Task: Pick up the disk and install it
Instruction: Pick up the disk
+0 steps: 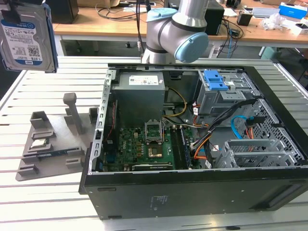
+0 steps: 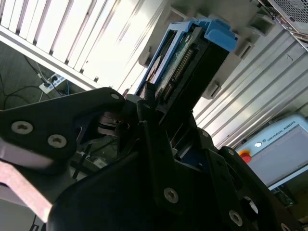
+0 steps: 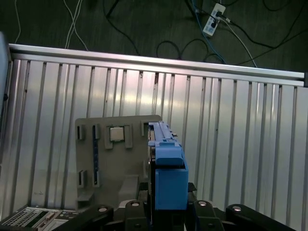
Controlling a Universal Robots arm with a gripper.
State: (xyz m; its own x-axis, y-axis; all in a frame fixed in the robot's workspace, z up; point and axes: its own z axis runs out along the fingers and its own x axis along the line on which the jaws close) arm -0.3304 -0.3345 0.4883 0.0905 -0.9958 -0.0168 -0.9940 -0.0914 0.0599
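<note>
The gripper (image 3: 166, 209) holds the disk (image 1: 26, 36) tight between its fingers, high in the exterior view's upper left.

Disk (image 1: 26, 36) aloft, label showing, over grey holder (image 1: 53, 144); open case (image 1: 192, 192) nearby.

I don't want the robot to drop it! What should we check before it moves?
1. Disk gripped by the gripper: ok, clamped tight in both wrist views.
2. Disk off the grey holder: ok, it is held in the air.
3. Computer case open: ok, the inside shows.
4. Drive cage free of cables: cannot tell, the cables run close beside it.
5. Chip apart from the disk: ok, it sits on the holder.
</note>
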